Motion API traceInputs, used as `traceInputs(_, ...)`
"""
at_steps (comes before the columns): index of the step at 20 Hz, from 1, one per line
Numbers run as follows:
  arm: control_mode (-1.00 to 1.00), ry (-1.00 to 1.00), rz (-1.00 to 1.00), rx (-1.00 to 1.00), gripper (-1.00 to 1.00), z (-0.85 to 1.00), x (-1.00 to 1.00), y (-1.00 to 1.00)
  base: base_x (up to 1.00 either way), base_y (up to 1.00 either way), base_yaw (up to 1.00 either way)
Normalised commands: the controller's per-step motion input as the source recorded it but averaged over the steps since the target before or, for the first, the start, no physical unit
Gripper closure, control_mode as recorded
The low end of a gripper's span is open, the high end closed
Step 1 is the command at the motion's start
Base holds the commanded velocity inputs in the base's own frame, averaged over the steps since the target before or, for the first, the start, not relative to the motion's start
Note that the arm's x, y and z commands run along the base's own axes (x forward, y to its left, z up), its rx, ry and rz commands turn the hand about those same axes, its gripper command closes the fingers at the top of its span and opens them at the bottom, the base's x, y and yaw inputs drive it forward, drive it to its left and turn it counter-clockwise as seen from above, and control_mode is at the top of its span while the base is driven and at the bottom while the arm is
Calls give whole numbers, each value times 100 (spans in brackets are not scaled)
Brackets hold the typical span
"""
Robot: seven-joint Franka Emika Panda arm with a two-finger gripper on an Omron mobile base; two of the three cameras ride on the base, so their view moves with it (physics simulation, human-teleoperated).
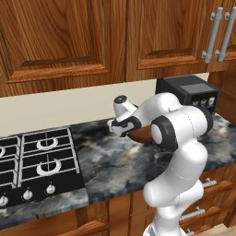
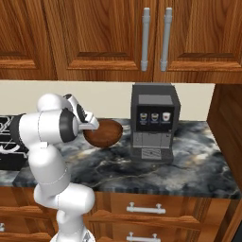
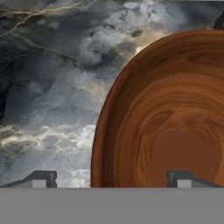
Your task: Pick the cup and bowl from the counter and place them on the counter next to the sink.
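Observation:
The reddish-brown wooden bowl (image 2: 106, 133) stands upright on the dark marble counter (image 2: 156, 172), just left of the coffee machine. In the left base view the bowl (image 1: 141, 135) is mostly hidden behind the arm. My gripper (image 3: 111, 180) hangs open close above the bowl (image 3: 175, 122), holding nothing. Its left fingertip is over bare counter (image 3: 52, 96), its right fingertip over the bowl's glossy inside, and the bowl's left rim lies between them. My hand (image 1: 123, 124) sits at the bowl's left side. The cup and the sink are out of view.
A black coffee machine (image 2: 154, 121) stands right of the bowl against the wall. The black gas stove (image 1: 37, 159) takes up the counter's left end. Wooden wall cabinets (image 1: 92, 37) hang overhead. A wooden side panel (image 2: 229, 132) closes off the right end.

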Motion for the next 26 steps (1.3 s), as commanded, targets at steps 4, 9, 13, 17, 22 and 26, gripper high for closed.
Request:
traceInputs(4, -100, 0, -2, 0, -100, 0, 0, -1, 0, 0, 0)
traceInputs(9, -100, 0, -1, 0, -100, 0, 0, -2, 0, 0, 0)
traceInputs(13, -100, 0, 0, 0, 100, 0, 0, 0, 0, 0, 0)
traceInputs(17, -100, 0, 0, 0, 100, 0, 0, 0, 0, 0, 0)
traceInputs(22, -100, 0, 0, 0, 100, 0, 0, 0, 0, 0, 0)
traceInputs(26, -100, 0, 0, 0, 100, 0, -1, 0, 0, 0, 0)
